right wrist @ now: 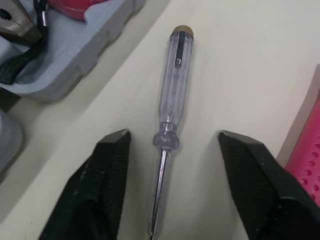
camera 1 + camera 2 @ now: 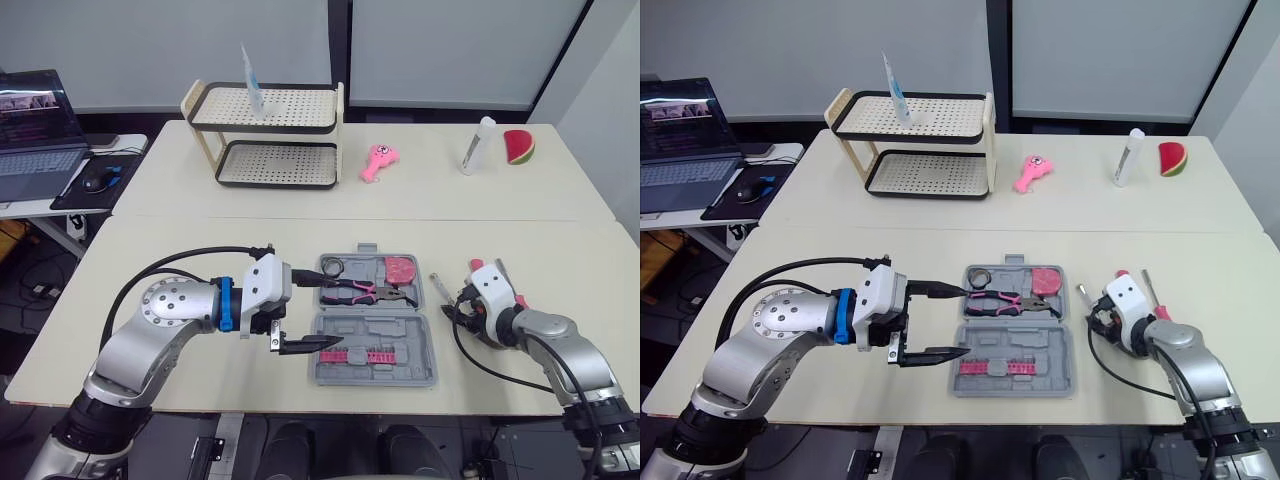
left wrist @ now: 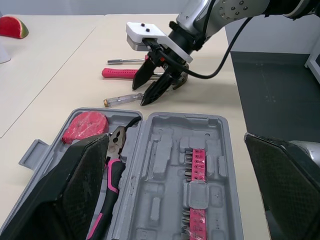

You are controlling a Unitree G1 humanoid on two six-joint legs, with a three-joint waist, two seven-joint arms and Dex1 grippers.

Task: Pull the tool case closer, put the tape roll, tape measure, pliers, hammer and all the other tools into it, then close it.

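The grey tool case (image 2: pixel 372 331) lies open in front of me. Its far half holds pink-handled pliers (image 2: pixel 362 291), a red tape measure (image 2: pixel 401 269) and a small ring-shaped roll (image 2: pixel 332 266); the near half holds a strip of pink bits (image 3: pixel 196 165). My left gripper (image 2: pixel 325 312) is open at the case's left edge, one finger by each half. On the table right of the case my right gripper (image 1: pixel 172 135) is open, low over a clear-handled screwdriver (image 1: pixel 172 90) that lies between its fingers (image 1: pixel 112 165). A pink-handled tool (image 3: pixel 120 73) and a thin metal driver (image 3: pixel 125 61) lie just beyond.
At the back of the table are a two-tier rack (image 2: pixel 268 135), a pink toy (image 2: pixel 378 163), a white bottle (image 2: pixel 478 146) and a watermelon slice (image 2: pixel 519 146). A laptop (image 2: pixel 38 130) and mouse sit on a side desk at the left.
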